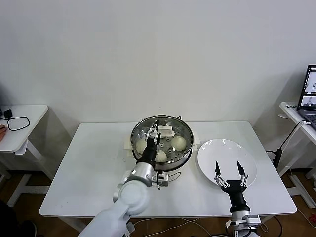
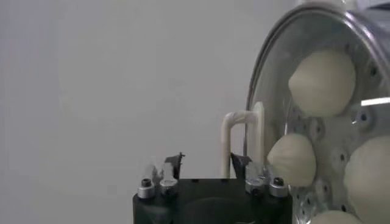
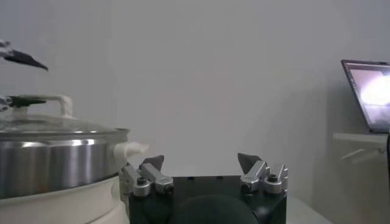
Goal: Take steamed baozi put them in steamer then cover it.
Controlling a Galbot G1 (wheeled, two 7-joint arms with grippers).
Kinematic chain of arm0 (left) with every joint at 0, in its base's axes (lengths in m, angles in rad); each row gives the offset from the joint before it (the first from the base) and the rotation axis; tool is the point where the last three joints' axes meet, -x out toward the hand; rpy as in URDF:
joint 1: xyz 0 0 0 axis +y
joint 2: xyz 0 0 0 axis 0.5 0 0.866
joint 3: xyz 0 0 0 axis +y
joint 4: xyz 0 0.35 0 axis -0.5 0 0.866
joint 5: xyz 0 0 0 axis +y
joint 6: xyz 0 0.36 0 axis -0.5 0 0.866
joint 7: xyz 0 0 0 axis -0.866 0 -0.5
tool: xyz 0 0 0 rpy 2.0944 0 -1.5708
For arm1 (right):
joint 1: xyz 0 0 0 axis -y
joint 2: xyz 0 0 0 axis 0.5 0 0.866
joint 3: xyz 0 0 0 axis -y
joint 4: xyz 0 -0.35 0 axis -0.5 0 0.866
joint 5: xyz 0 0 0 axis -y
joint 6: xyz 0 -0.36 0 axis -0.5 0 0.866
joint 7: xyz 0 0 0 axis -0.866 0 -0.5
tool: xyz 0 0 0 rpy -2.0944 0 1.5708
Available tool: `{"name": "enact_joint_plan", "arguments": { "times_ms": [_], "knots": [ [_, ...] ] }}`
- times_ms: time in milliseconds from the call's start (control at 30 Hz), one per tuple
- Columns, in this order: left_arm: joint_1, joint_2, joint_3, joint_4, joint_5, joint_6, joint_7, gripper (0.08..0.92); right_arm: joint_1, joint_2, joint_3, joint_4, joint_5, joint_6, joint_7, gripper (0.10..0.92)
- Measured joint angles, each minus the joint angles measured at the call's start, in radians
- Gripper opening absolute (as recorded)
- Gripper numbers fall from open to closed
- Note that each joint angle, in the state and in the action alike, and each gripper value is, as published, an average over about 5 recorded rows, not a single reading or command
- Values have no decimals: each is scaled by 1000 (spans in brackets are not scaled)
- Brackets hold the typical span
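The steamer (image 1: 183, 157) stands at the table's centre with its round glass lid (image 1: 169, 121) resting on it. Through the glass I see baozi (image 1: 178, 142) (image 2: 323, 73) lying on the perforated tray. My left gripper (image 1: 154, 132) (image 2: 207, 159) hovers open over the lid's white handle (image 1: 165, 131) (image 2: 241, 137); the handle stands between the jaws, close to one finger, unclamped. My right gripper (image 1: 230, 170) (image 3: 201, 161) is open and empty above the white plate (image 1: 227, 150). In the right wrist view, the steamer (image 3: 55, 158) shows from the side with the lid (image 3: 49, 125) seated.
The white plate lies right of the steamer. A side table with a black cable (image 1: 17, 122) stands at far left. Another desk with a laptop (image 1: 308, 91) (image 3: 368, 94) is at far right. The front table edge lies near both arms.
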Motion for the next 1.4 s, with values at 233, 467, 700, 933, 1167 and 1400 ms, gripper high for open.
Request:
{"name": "enact_joint_plan", "arguments": {
  "times_ms": [233, 467, 700, 933, 1167, 1400],
  "knots": [
    [125, 50, -61, -168, -79, -13, -10, 822, -5, -5, 5, 18, 4, -7, 4, 823],
    [292, 42, -203, -312, -342, -83, -97, 823, -17, -7, 14, 55, 25, -39, 11, 823],
    [440, -44, -396, -357, -658, -210, -160, 823, -24, -5, 25, 115, 47, -88, 8, 823],
    [534, -132, -542, -337, -877, -322, -187, 823, -26, -5, 35, 168, 66, -126, 9, 823],
    [596, -185, -640, -297, -1007, -399, -186, 823, -30, -2, 44, 204, 74, -154, 11, 823],
    [634, -210, -705, -262, -1088, -447, -172, 823, -37, 11, 50, 236, 71, -181, 14, 823]
  ]
}}
